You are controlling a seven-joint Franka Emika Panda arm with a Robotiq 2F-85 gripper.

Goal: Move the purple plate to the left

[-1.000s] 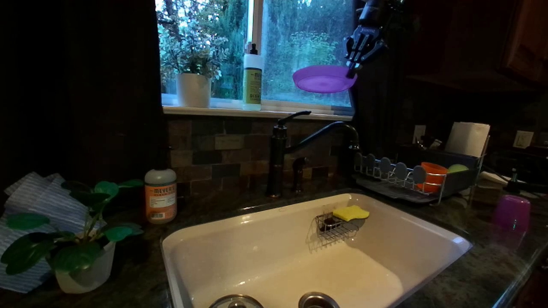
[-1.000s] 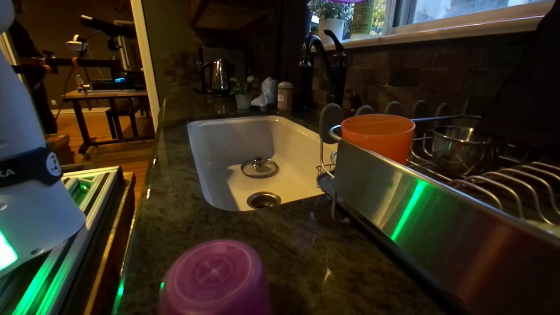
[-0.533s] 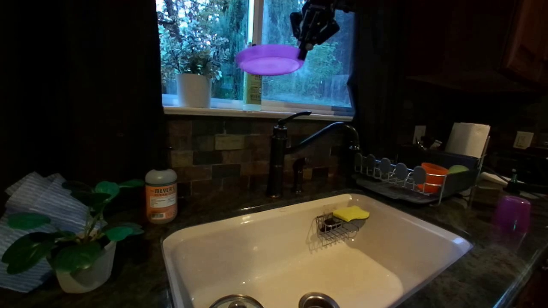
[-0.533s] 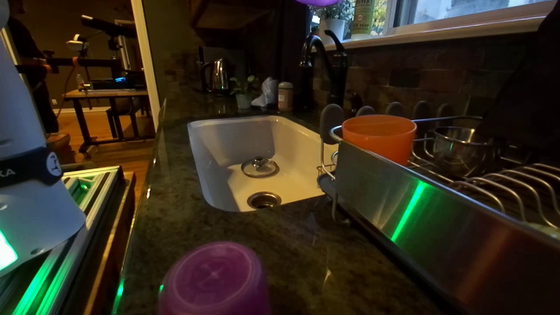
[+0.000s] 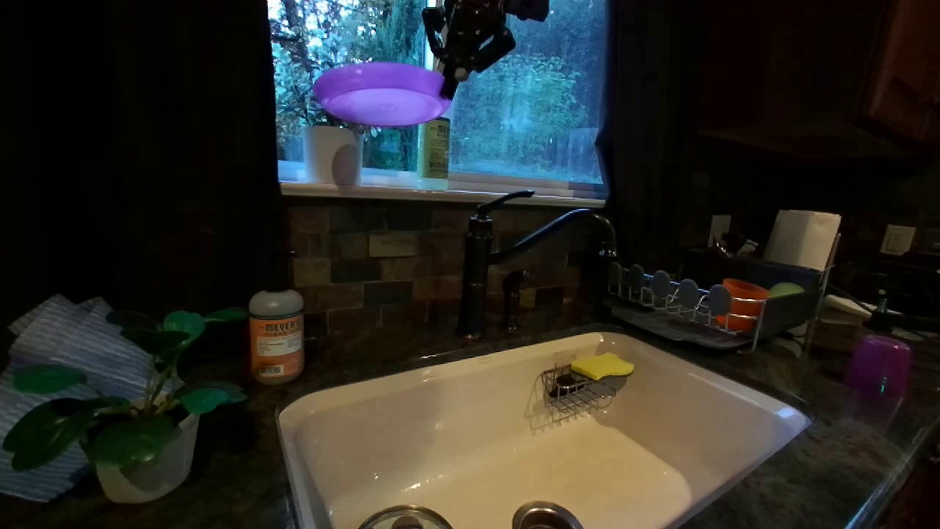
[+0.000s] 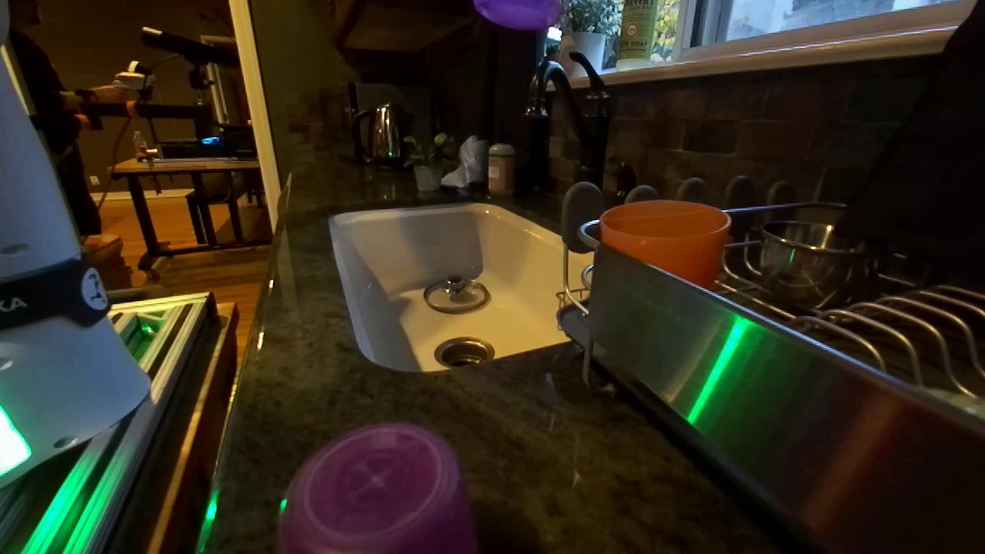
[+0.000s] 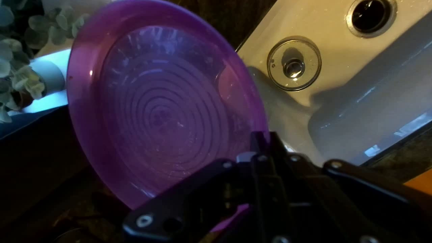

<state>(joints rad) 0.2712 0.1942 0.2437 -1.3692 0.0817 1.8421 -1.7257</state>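
Note:
The purple plate hangs in the air in front of the window, high above the back left of the sink. My gripper is shut on the plate's rim at its right side in an exterior view. In another exterior view only the plate's underside shows at the top edge, and the gripper is out of view there. In the wrist view the plate fills the left half, tilted, and the gripper pinches its rim between both fingertips.
Below are the white sink, faucet and orange-labelled soap bottle. The sill holds a white plant pot and green soap bottle. A potted plant stands left; the dish rack and small purple cup stand right.
In an exterior view the gripper and plate have moved left and somewhat up across the window, from its right side to near the sill plant. The plate stays held.

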